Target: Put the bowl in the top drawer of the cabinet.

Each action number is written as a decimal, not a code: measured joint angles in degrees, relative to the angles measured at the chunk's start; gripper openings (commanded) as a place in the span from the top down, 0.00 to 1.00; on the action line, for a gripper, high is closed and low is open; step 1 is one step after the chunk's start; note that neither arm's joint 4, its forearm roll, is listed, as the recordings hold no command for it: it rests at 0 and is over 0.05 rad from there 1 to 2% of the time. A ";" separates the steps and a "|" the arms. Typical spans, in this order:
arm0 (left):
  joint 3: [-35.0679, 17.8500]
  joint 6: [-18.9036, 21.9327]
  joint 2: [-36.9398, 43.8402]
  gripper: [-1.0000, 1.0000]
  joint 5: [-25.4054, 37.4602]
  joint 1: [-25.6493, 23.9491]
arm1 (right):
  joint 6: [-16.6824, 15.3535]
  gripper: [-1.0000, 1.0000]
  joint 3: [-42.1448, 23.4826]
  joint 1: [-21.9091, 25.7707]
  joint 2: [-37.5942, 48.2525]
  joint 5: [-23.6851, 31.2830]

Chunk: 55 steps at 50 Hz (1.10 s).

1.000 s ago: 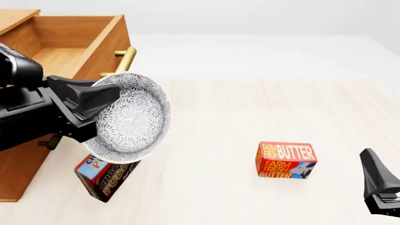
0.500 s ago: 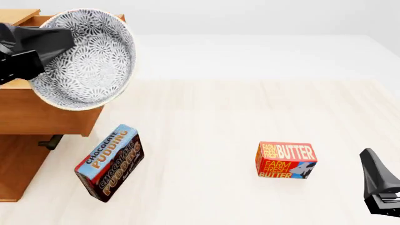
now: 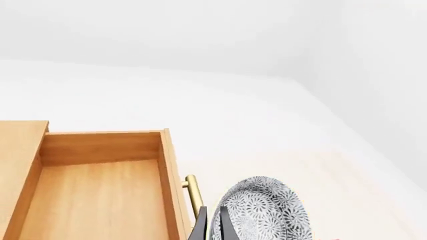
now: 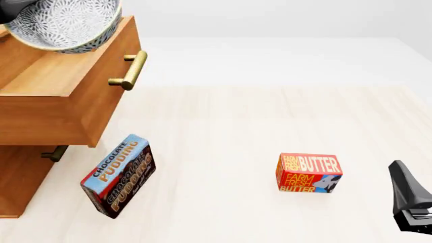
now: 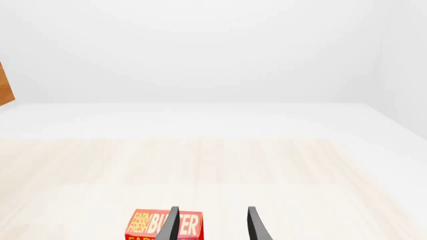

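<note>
The speckled blue-grey bowl (image 4: 64,23) hangs tilted at the upper left of the front view, above the front edge of the open top drawer (image 4: 60,86). My left gripper (image 3: 212,214) is shut on the rim of the bowl (image 3: 263,212); only a dark part of it shows in the front view's corner. In the left wrist view the top drawer's bare wooden inside (image 3: 93,200) lies open beside its brass handle (image 3: 191,192). The cabinet (image 4: 17,182) stands at the left. My right gripper (image 5: 210,222) is open and holds nothing, low at the front right.
A chocolate pudding box (image 4: 118,174) leans on the table just in front of the cabinet. A red butter box (image 4: 308,173) lies at centre right, just ahead of my right gripper (image 4: 407,200). The lower drawer's brass handle (image 4: 54,152) sticks out under the top drawer.
My left gripper has carried the bowl up and to the left, from in front of the drawer's face to above its front edge. The right arm has not moved.
</note>
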 measured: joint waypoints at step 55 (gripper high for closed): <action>-10.98 -3.03 19.69 1.00 -3.59 19.04 | 0.00 0.00 0.00 0.00 0.00 0.00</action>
